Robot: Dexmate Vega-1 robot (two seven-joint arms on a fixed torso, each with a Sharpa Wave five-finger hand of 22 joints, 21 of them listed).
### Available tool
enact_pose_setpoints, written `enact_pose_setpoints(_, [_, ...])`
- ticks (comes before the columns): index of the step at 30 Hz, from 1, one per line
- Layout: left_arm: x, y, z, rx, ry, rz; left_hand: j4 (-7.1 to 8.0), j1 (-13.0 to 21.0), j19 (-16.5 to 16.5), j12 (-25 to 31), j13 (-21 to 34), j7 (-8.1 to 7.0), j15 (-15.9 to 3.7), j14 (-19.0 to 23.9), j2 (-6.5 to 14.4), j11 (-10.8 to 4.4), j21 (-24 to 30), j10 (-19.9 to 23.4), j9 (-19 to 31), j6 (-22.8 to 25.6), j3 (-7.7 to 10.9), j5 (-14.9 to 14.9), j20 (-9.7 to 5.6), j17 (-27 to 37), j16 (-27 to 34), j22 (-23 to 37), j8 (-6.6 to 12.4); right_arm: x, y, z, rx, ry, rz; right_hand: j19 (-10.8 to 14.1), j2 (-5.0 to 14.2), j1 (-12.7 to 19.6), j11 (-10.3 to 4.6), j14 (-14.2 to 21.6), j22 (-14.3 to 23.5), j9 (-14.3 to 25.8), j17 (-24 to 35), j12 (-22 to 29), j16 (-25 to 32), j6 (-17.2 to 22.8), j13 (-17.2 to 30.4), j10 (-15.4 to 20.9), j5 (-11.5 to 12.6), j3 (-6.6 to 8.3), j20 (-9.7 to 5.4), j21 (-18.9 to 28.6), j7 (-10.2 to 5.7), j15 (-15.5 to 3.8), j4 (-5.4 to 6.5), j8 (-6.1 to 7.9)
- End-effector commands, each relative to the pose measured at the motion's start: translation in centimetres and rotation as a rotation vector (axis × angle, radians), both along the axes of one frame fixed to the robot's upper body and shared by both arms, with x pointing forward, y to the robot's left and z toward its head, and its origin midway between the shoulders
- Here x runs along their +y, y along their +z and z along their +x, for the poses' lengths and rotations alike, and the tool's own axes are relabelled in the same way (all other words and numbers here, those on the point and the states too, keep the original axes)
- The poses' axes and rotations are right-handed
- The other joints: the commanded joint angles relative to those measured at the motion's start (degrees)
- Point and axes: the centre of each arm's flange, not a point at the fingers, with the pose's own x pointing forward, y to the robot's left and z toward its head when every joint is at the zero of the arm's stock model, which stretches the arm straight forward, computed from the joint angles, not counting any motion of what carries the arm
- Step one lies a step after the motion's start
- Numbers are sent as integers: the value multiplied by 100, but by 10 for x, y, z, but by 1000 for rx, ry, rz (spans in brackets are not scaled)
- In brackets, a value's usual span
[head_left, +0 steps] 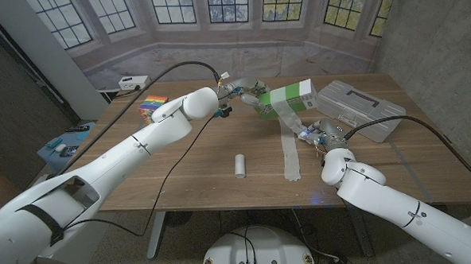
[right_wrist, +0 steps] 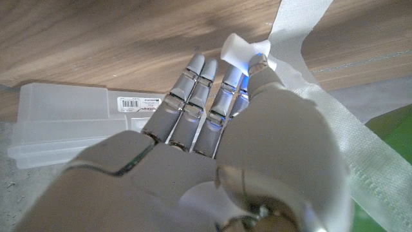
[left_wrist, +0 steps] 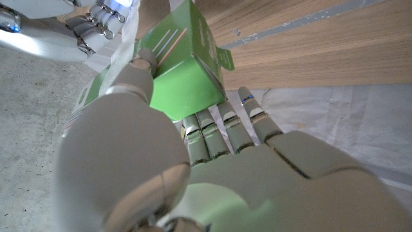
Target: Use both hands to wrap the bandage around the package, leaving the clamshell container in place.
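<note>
The green package (head_left: 288,97) is lifted off the table at the far middle, and my left hand (head_left: 232,92) grips its left end. In the left wrist view, the left hand (left_wrist: 212,167) wraps fingers and thumb around the green package (left_wrist: 187,71). A white bandage (head_left: 291,155) hangs from the package and trails onto the table. My right hand (head_left: 318,136) pinches this strip just below the package. In the right wrist view, the right hand (right_wrist: 212,148) holds a fold of the bandage (right_wrist: 309,90) between thumb and fingertips. The clear clamshell container (head_left: 360,103) lies at the far right.
A small white roll (head_left: 239,165) lies on the table in the middle, nearer the front. A rainbow-coloured block (head_left: 151,105) sits at the far left, and a white box (head_left: 131,81) stands on a ledge behind it. The clamshell container (right_wrist: 64,122) lies close beside my right hand.
</note>
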Motion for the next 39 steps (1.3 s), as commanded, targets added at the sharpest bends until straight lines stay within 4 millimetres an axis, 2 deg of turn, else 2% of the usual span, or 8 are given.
enact_pose_setpoints(1, [-3, 1, -2, 7, -19, 19, 41, -430, -7, 20, 21, 278, 43, 32, 482, -3, 34, 12, 25, 369, 56, 26, 15, 8, -5, 28, 778, -6, 10, 12, -21, -11, -12, 62, 27, 51, -21, 62, 28, 21, 16, 19, -1, 34, 6, 35, 27, -26, -134, -9, 16, -714, -16, -17])
enact_pose_setpoints(2, [-3, 1, -3, 7, -20, 21, 42, -432, -6, 13, 22, 279, 45, 32, 486, 37, 35, -6, 25, 372, 49, 24, 17, 15, 1, 28, 778, -7, 11, 13, -23, -12, -14, 64, 25, 54, -25, 58, 28, 21, 15, 19, -5, 38, 9, 32, 28, -26, -135, -9, 13, -715, -18, -16])
enact_pose_setpoints(14, [3, 1, -7, 8, -18, 24, 41, -445, -14, 18, 26, 274, 48, 29, 490, 2, 33, 13, 26, 375, 51, 31, 23, 13, -1, 28, 772, -14, 20, 20, -45, -19, -25, 64, 34, 54, -30, 62, 28, 23, 19, 19, -9, 45, 9, 48, 29, -33, -136, -10, 2, -716, -16, -17])
enact_pose_setpoints(27, [17, -9, -11, 30, 4, 51, 38, -455, -26, 12, 30, 283, 54, 25, 493, 5, 29, 5, 27, 381, 58, 38, 21, 8, -6, 28, 768, -28, 30, 22, -62, -29, -52, 65, 38, 61, -28, 64, 28, 24, 27, 14, -13, 47, 15, 47, 30, -42, -139, -11, 1, -715, -18, -22])
enact_pose_setpoints(39, [17, -14, -15, 45, -4, 64, 33, -457, -31, 9, 33, 293, 53, 24, 497, 6, 28, 3, 27, 360, 61, 41, 24, 7, -5, 28, 754, -36, 36, 27, -72, -37, -77, 67, 45, 59, -37, 69, 28, 26, 31, 10, -18, 65, 18, 50, 30, -51, -144, -11, 1, -716, -14, -20])
